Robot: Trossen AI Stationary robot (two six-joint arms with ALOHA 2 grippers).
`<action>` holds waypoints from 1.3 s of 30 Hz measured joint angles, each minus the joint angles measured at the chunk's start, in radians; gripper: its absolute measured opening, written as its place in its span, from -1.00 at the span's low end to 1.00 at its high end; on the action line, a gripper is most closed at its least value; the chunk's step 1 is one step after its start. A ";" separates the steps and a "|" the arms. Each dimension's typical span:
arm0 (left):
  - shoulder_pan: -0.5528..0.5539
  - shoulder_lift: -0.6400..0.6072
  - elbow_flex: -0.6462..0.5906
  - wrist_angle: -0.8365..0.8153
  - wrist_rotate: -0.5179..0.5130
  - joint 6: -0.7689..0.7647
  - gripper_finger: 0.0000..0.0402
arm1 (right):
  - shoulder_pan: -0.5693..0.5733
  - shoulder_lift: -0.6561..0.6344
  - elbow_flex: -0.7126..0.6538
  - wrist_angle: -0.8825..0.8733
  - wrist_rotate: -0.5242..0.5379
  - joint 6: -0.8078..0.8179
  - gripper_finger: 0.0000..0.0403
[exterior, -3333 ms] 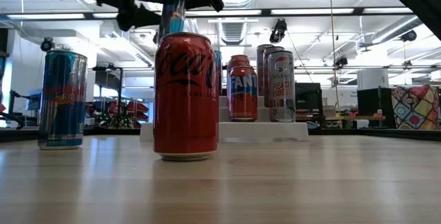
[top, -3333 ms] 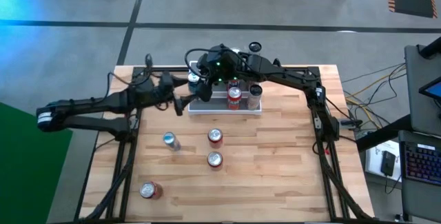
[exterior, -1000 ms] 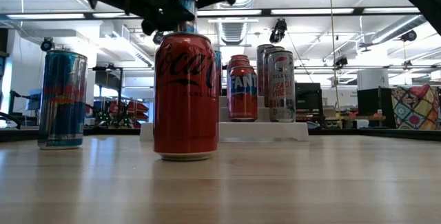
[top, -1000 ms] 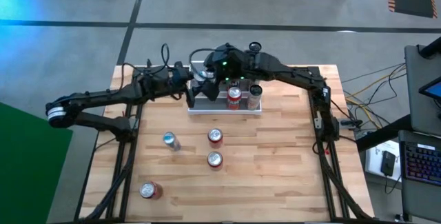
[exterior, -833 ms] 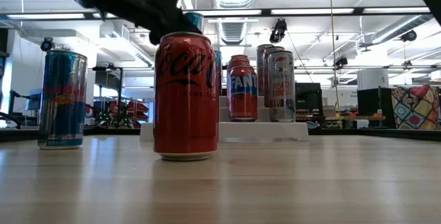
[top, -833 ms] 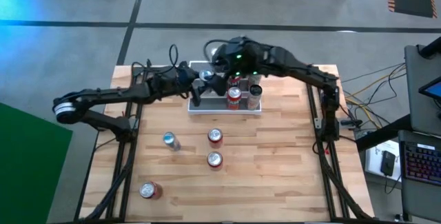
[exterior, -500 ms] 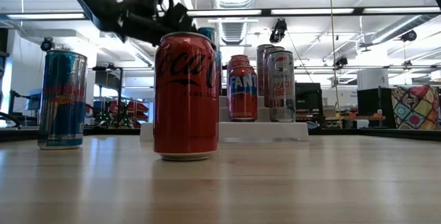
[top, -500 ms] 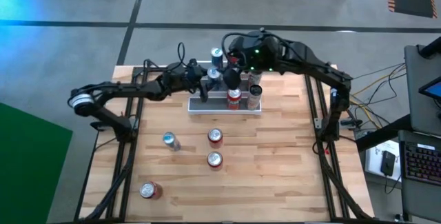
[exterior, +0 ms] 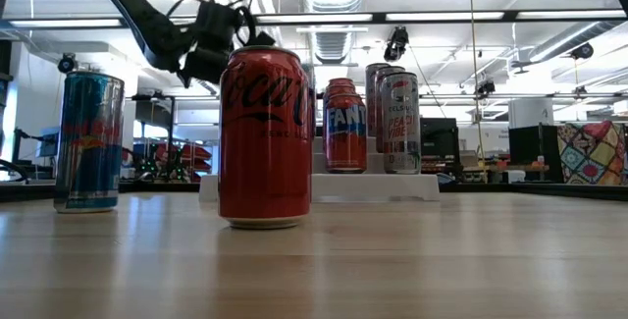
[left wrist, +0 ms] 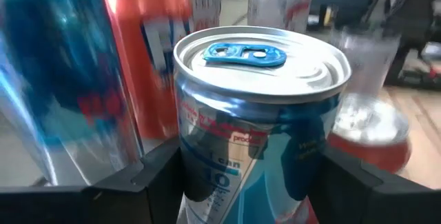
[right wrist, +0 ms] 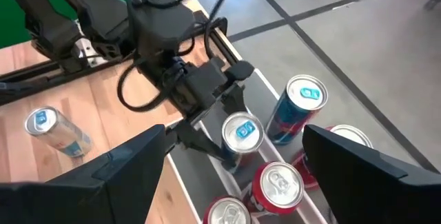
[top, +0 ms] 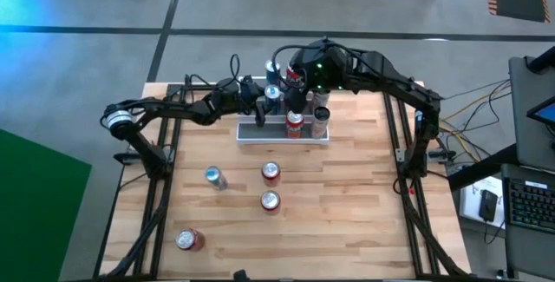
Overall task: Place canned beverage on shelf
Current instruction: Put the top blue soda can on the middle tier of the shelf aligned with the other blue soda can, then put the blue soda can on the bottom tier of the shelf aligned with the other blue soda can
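A blue and silver can stands upright in my left gripper at the left end of the shelf. The right wrist view shows this can over a grey step; whether its base rests there I cannot tell. Another blue can, red cans and a dark can stand on the shelf. My right gripper hangs open high above the shelf, with nothing between its fingers. My left gripper pinches the can's side wall between its two fingers, a little below the top rim. The fingers come level from the table's left side. The can stays upright, its tab up.
Nearer on the table stand a slim blue can, two red cans and one more red can near the front left. In the low view a red cola can hides most of the shelf's left part.
My left gripper has sunk and gone toward the table's right and far side, carrying the blue can upright down to the shelf's left end. My right gripper has drawn away from that can, up and toward the table's right.
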 joint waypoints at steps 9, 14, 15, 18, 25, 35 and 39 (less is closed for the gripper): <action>0.020 0.053 0.000 0.035 -0.008 -0.014 0.22 | -0.045 0.002 0.000 0.000 -0.001 -0.029 0.63; 0.028 0.061 0.001 0.070 -0.011 -0.033 0.36 | -0.067 0.002 0.000 0.000 -0.008 -0.041 0.63; 0.029 0.061 0.001 0.070 -0.010 -0.034 0.38 | -0.070 0.002 0.000 0.000 -0.008 -0.043 0.63; 0.029 0.058 0.001 0.065 -0.009 -0.036 0.43 | -0.078 0.002 0.000 0.000 -0.009 -0.046 0.63; 0.031 -0.031 0.001 -0.026 -0.024 -0.035 0.48 | -0.090 0.002 0.000 0.002 -0.011 -0.056 0.63; 0.037 -0.188 0.001 -0.230 -0.059 -0.029 0.50 | -0.128 0.002 -0.019 -0.002 -0.079 -0.043 0.63; 0.036 -0.270 0.001 -0.341 -0.094 -0.072 0.50 | -0.134 -0.001 -0.071 0.000 -0.114 -0.044 0.63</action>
